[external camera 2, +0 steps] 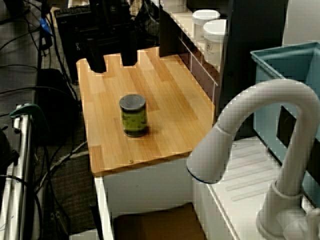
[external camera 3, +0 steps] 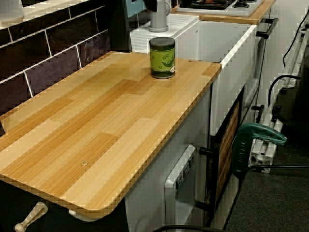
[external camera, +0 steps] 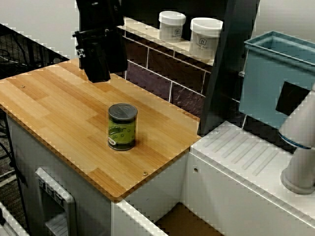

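The gripper (external camera 2: 112, 65) is holding its fingers apart, gripping nothing, well away from the green can (external camera: 122, 126), which is standing upright, lidded, hiding its contents.

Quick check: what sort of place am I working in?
Looks like a kitchen, possibly a mock-up: a wooden counter, a white faucet over a draining board, and a stove top further along.

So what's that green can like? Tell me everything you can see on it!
The green can is a small round tin standing upright on the wooden counter. Its label is bright green with what looks like a pea pod. Its flat top is dark grey and unopened. Only the counter touches it. The black gripper is well apart, open, holding nothing.
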Tool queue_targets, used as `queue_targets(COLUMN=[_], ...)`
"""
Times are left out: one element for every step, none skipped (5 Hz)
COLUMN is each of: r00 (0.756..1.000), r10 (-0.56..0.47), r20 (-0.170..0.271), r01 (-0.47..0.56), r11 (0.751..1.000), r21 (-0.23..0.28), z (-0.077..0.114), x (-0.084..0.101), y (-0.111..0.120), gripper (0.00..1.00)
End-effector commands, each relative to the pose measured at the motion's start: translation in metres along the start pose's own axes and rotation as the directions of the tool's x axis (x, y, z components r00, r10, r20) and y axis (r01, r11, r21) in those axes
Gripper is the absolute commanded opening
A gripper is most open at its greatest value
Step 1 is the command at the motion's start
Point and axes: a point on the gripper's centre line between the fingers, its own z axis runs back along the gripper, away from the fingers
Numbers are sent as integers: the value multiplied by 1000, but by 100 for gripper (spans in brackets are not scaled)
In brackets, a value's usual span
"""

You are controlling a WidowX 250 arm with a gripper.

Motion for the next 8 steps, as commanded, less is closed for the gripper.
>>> queue_targets(r00=[998,990,983,974,958,954,952,953], r10=[-6,-35,-79,-104,-113,-117,-114,-112], r20=[-66,-135,-166,-202,-264,-277,-283,-282], r01=[14,56,103,136,163,168,164,154], r11=[992,986,985,979,970,972,974,979], r21=[126,157,140,152,178,167,159,133], z=[-20,-47,-63,-75,-88,-90,-87,-79], x=[32,42,45,44,33,23,13,-1], y=[-7,-9,-7,-1,9,17,24,28], gripper=[100,100,100,100,100,100,100,100])
